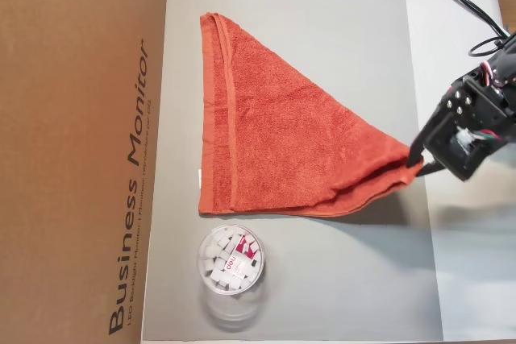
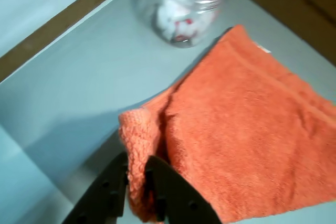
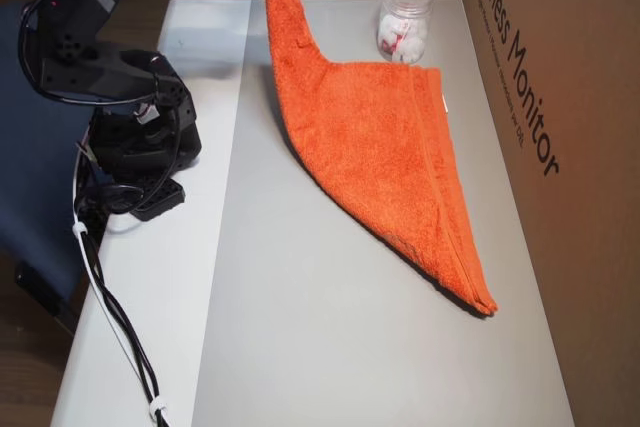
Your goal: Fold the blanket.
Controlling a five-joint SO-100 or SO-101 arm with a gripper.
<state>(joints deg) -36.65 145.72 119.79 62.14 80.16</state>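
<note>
Blanket (image 1: pixel 274 134): orange-red terry cloth, laid on the grey mat (image 1: pixel 339 30) as a triangle; one hemmed edge is seen running along the side next to the cardboard box (image 1: pixel 72 151), and the opposite corner is drawn out to a point and lifted off the mat.

Gripper (image 2: pixel 137 182): black fingers are closed on that bunched corner of the blanket, seen clearest in the wrist view; in an overhead view the gripper (image 1: pixel 421 165) is placed at the mat's right edge.

Tag: a small white tag (image 1: pixel 199 173) is seen on the hemmed edge; no print can be read on it.

Clear round tub (image 1: pixel 230 262): stood on the mat near the blanket's lower corner, apart from it; white pieces with a red-and-white label are held inside.

Risk, slip: only a small pinch of cloth is held, so it could be pulled free if the corner is dragged.

Risk, tub: the tub could be knocked if the cloth is swept towards it.

Risk, fold: the layers could be shifted or bunched, leaving the edges misaligned.

Writing: "Business Monitor" is printed on the box; a smaller line beneath is too fine to be read. The tub label appears to read "deli".
</note>
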